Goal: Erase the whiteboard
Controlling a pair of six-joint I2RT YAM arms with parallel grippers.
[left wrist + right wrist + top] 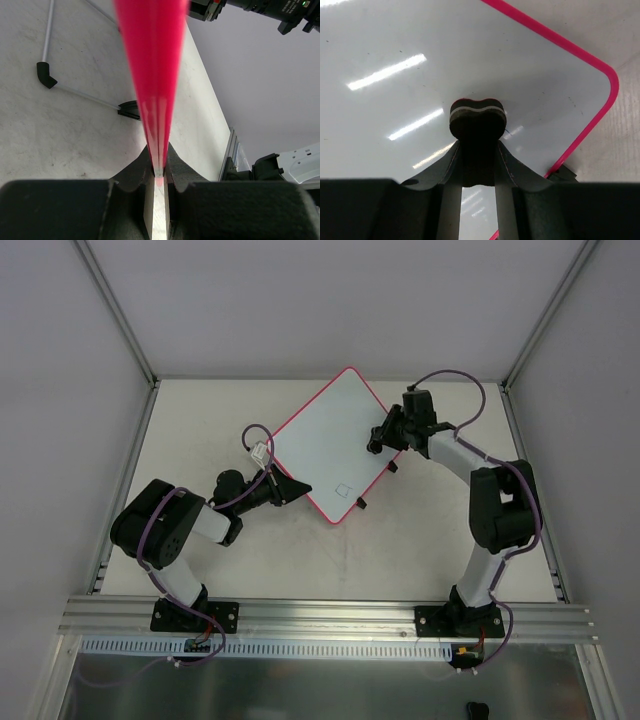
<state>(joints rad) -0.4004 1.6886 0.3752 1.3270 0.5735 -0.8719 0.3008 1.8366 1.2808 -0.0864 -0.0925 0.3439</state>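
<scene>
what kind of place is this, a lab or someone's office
Most likely a lab robot cell: a left arm and right arm bolted to a metal rail at the edge of a table, plain grey panels walling it in, and a whiteboard to work on.

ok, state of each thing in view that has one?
whiteboard: held by one edge, small square pen mark not yet erased
left gripper: shut on the whiteboard's pink frame
right gripper: shut on the eraser
eraser: gripped, at the board's surface, away from the mark
</scene>
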